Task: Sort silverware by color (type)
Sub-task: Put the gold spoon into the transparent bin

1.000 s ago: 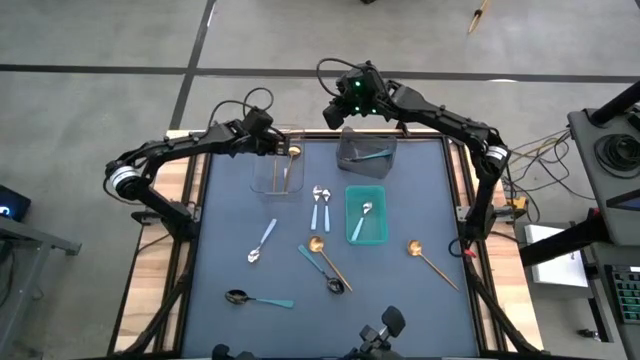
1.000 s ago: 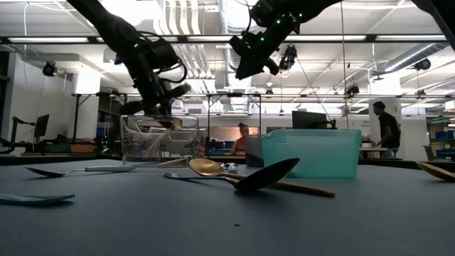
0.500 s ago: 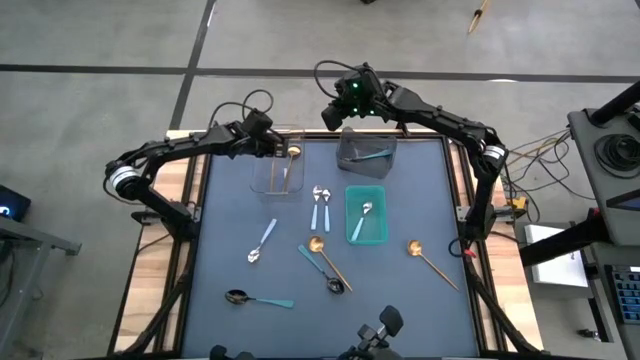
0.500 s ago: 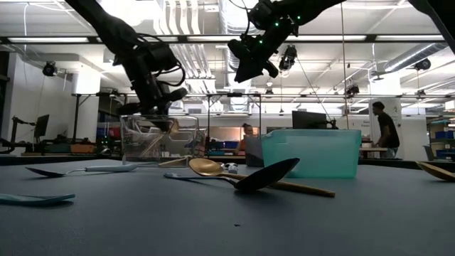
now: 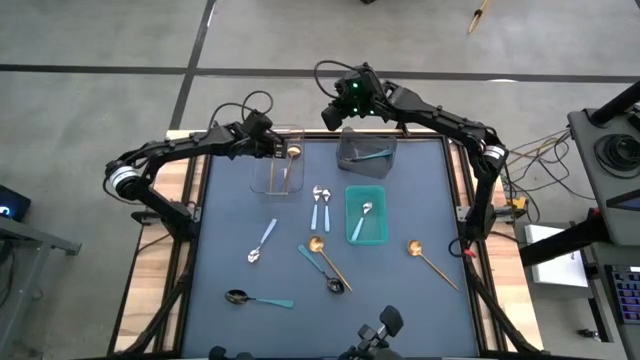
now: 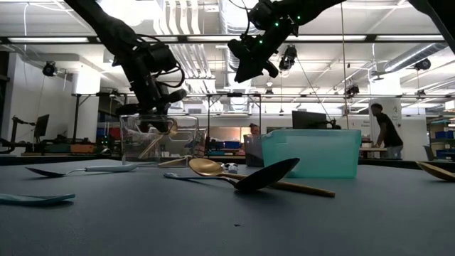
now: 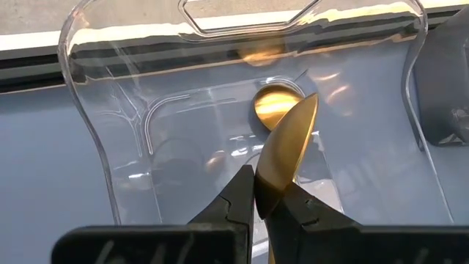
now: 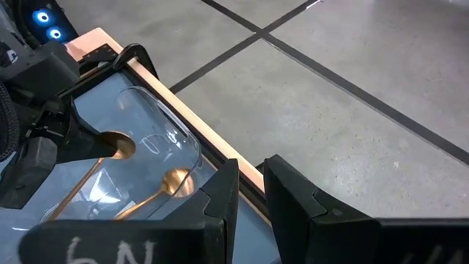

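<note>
I am holding the left gripper (image 7: 265,202) over the clear bin (image 5: 277,158) at about 11 o'clock on the counter (image 5: 230,240). Its fingers (image 7: 233,196) are pinching a gold spoon (image 7: 286,150) edge-on near the bowel end of its handle, bowl forward. I am keeping it above the bin's opening so that a release would drop it inside, not on the rim. One gold spoon (image 8: 150,194) is already lying in the bin, so I judge this bin to be the gold group.

I am parking the right gripper (image 8: 249,192) high at about 12 o'clock, past the far edge of the grey bin (image 5: 365,150), clear of the left arm's path. Its fingers are carrying nothing and standing close together with a narrow gap.

The grey bin is holding a teal-handled spoon (image 5: 374,154). The teal bin (image 5: 366,215) near centre is holding a light-blue spoon (image 5: 363,217). Loose on the counter:

- two light-blue spoons (image 5: 320,205) just beside the teal bin, at its 9 o'clock
- one light-blue spoon (image 5: 262,242) at 8 o'clock
- a gold spoon crossed with a dark one (image 5: 327,265) at 6 o'clock
- a dark spoon (image 5: 256,298) at 7 o'clock
- a gold spoon at 4 o'clock (image 5: 430,260)
</note>
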### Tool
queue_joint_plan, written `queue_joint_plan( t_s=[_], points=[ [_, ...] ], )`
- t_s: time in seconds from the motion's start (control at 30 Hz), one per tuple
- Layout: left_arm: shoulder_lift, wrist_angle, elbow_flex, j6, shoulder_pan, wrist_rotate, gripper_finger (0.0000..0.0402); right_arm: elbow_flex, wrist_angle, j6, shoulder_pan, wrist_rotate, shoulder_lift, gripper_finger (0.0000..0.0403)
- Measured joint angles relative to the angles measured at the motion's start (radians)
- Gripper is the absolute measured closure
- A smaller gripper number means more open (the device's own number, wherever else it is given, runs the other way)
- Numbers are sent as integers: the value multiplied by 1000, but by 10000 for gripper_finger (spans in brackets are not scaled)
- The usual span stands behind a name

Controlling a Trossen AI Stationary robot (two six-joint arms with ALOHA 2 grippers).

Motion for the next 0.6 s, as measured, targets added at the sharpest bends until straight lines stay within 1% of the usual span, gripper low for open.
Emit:
queue_joint_plan(
  t_s=[0.6],
  points=[
    [0,-3,0,-21,-1,-20,386,0,0,-3,0,0,0,344]
  ],
)
